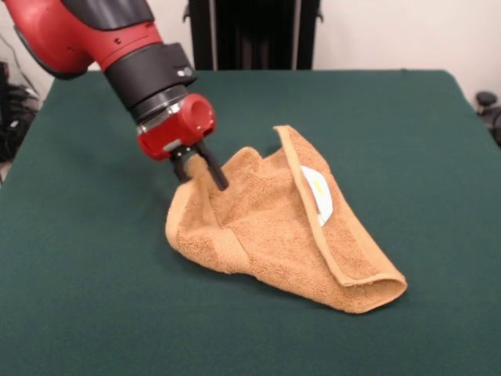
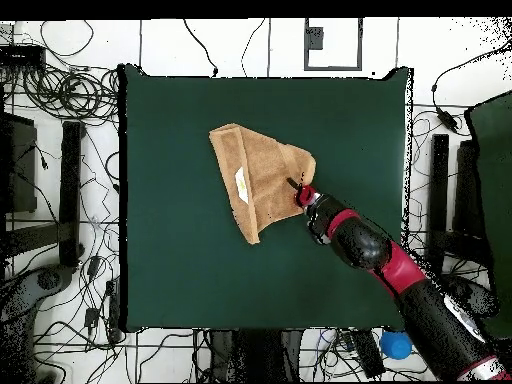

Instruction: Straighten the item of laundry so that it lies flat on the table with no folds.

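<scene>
Gripper point(image 1: 202, 170) wide open at the towel point(image 1: 274, 227), with one corner between two black fingers point(image 1: 213, 168). Corner pulled up a little off the table point(image 1: 94, 298), cloth bunched around the finger tips. Red wrist block just above the fingers, then a black sleeve, then the fat red arm point(image 1: 78, 27) going up and off to the top left in the front view.

From above, gripper point(image 2: 299, 190) at the right edge of the towel point(image 2: 258, 175), arm point(image 2: 400, 275) reaching in from the bottom right corner.

Towel orange-tan and fluffy, not flat yet. Folded over on itself into a shape like a triangle. Wide at the gripper end, narrow at the near right end in the front view. Flat border band point(image 1: 313, 211) running along the top fold, from the far tip down to the near right point. Small white care label point(image 1: 318, 194) showing just under that band, with a bit of yellow on it. Thick fold on the near left side too.

Towel near the middle of the green table, a bit toward the far side from above point(image 2: 160, 260). Lots of bare green cloth all around it. Black cables point(image 2: 60, 90) on the floor outside the table, and a blue round thing point(image 2: 396, 345) near the robot's base.
</scene>
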Available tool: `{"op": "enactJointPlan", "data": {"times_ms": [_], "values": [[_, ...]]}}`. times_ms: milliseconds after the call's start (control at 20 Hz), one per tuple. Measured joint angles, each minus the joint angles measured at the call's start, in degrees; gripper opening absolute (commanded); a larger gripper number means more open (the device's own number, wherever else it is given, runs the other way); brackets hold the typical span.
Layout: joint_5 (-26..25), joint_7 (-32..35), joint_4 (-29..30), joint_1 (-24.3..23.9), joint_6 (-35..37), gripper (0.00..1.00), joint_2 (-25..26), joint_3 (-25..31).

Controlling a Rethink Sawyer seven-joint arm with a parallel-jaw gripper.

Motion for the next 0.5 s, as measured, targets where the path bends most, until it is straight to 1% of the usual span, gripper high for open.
{"op": "enactJointPlan", "data": {"times_ms": [100, 150, 500], "values": [[0.0, 0.0, 0.2, 0.0, 0.9, 1.00, 0.0, 0.7], [0.0, 0.0, 0.2, 0.1, 2.1, 0.00, 0.0, 1.4], [0.1, 0.0, 0.2, 0.1, 5.0, 0.00, -0.2, 1.6]]}}
